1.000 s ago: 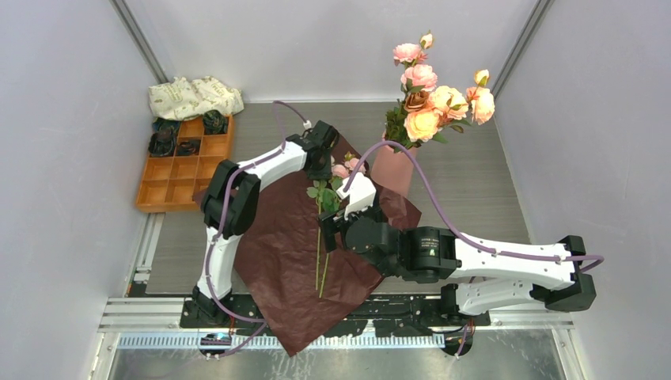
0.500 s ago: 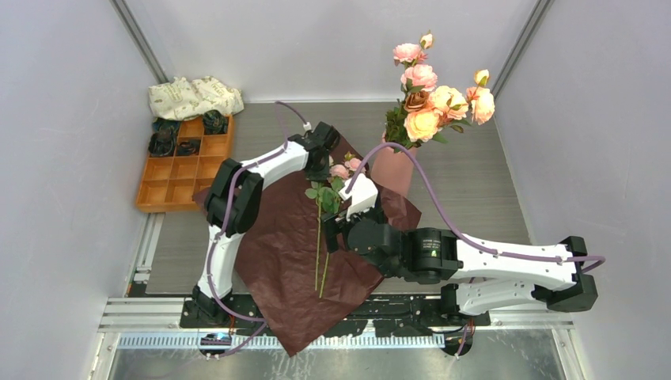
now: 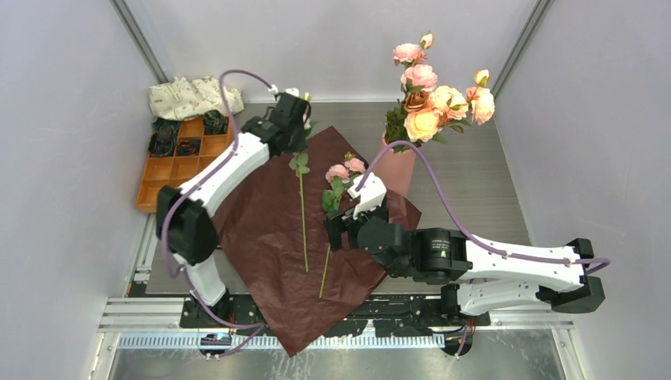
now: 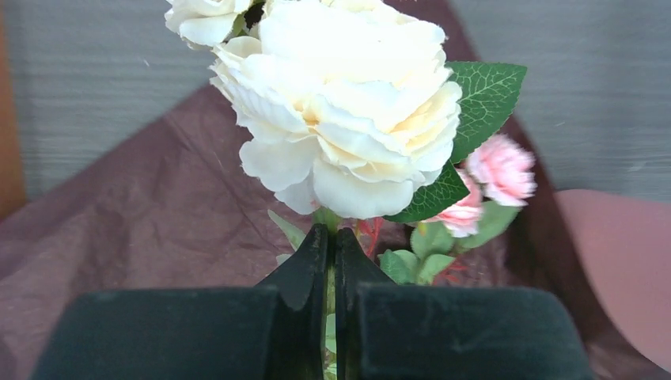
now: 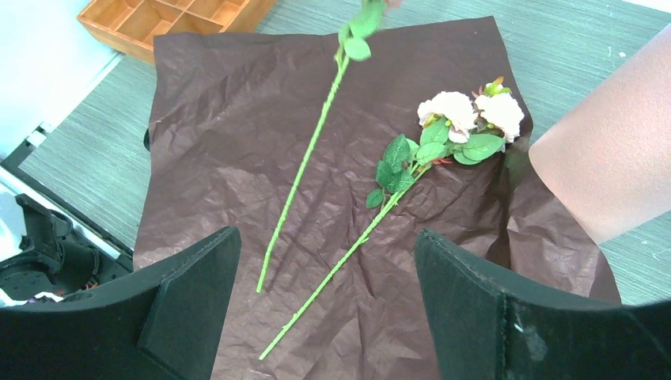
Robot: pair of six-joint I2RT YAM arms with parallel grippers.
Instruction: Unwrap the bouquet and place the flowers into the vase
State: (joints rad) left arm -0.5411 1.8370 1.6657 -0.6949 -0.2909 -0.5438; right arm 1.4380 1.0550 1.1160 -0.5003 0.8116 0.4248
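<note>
Cream fabric rose [image 4: 348, 119] on a long thin green stem is pinched just under its head in the closed left gripper [image 4: 333, 261], the stem hanging over the flat dark maroon crinkled paper [image 5: 221, 119]. Pink-bud stem [image 5: 396, 170] lies on the paper just ahead of the right gripper [image 5: 326, 237]. Salmon-pink cyl. vase [image 5: 609, 158] w/ roses stands upright, ahead-right.

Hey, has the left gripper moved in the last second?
Yes. The left gripper, shut on a cream rose, went toward the far wall and left, nearer the orange tray.

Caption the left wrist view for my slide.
Left gripper shut on a cream rose stem over maroon paper.
</note>
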